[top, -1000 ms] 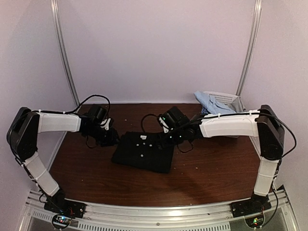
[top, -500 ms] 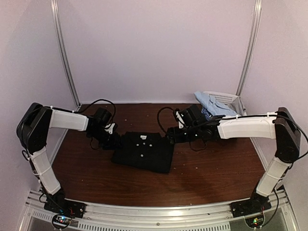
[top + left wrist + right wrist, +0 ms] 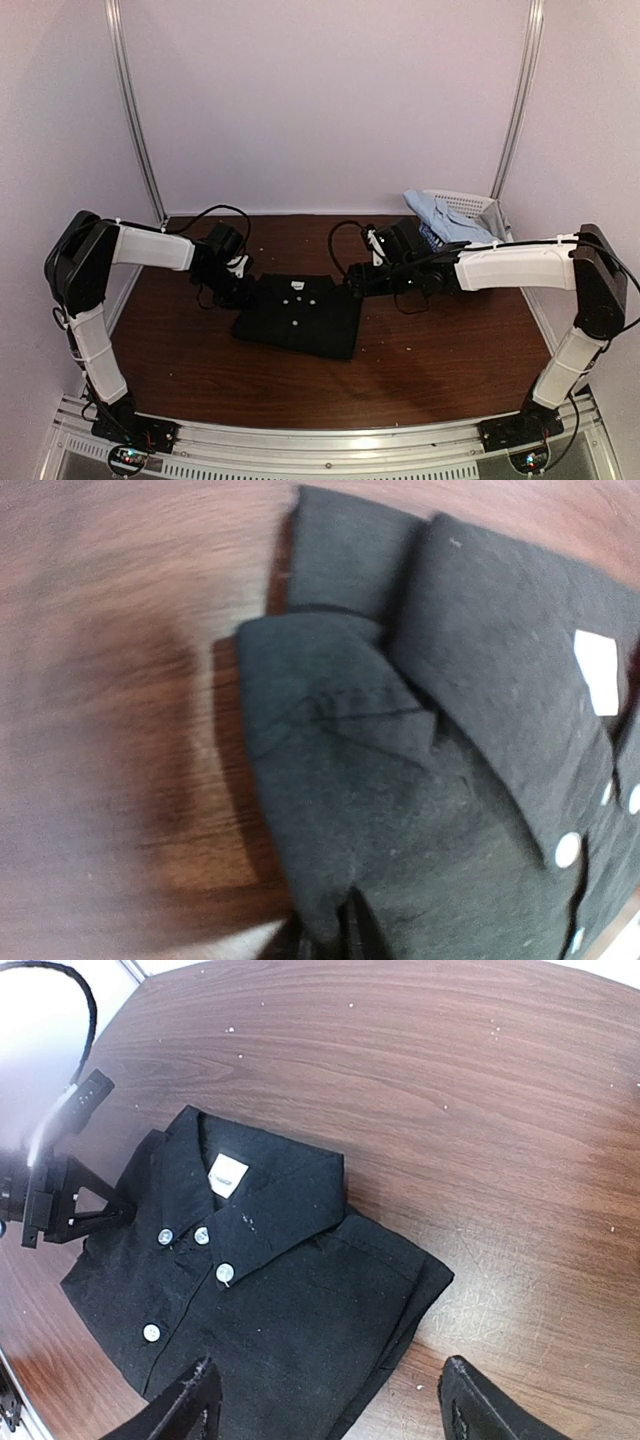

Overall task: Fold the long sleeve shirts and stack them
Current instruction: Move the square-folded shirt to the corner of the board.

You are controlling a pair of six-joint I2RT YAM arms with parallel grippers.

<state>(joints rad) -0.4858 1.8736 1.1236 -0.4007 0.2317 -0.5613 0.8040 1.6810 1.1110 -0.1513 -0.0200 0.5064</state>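
Black shirt point(image 3: 300, 316) lies folded at the middle of the counter point(image 3: 450, 350), buttons up. Left end effector point(image 3: 243, 290) is at its left edge; cannot tell if it is clamped on cloth. Right end effector point(image 3: 335, 1400) is spread apart over the right edge. Best practice: pinch both edges evenly and lift level.

One black shirt point(image 3: 300, 315) lies folded near the middle of the one table point(image 3: 450, 370). The right wrist view shows four pale buttons point(image 3: 225, 1273) and one white neck label point(image 3: 227, 1172) on it. One pale blue shirt point(image 3: 430, 212) spills from the one white basket point(image 3: 465, 203) at the far right corner. A patch of darker blue cloth point(image 3: 431, 236) beneath it may be a third shirt, but that cannot be told. There are two arms, each with one gripper: the left gripper point(image 3: 247, 290) and the right gripper point(image 3: 352, 288).
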